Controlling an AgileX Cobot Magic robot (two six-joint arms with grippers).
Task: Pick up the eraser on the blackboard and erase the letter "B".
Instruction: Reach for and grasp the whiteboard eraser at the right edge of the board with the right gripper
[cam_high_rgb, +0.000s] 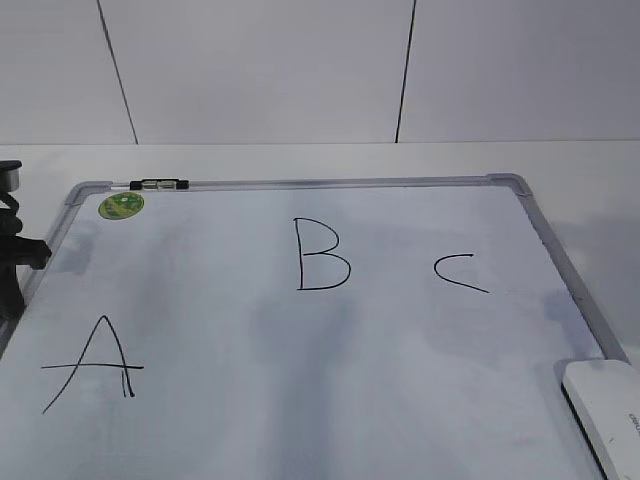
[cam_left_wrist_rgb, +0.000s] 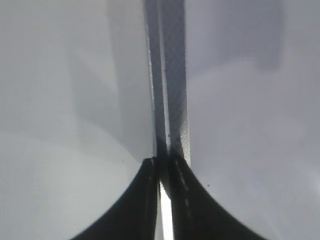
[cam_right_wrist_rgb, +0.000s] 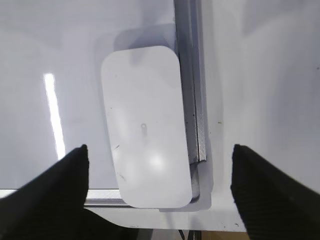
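The blackboard is a white board with a grey frame, lying flat. The letter "B" is drawn in black at its upper middle. The eraser, a white rounded block, lies at the board's near right corner. In the right wrist view the eraser lies against the board's frame. My right gripper is open above it, one finger on each side, touching nothing. My left gripper is shut on the board's left frame rail. Its dark arm shows at the left edge.
A black "A" is at the near left and a black "C" right of the "B". A small black-and-clear marker lies on the far frame rail beside a green round sticker. A white wall stands behind.
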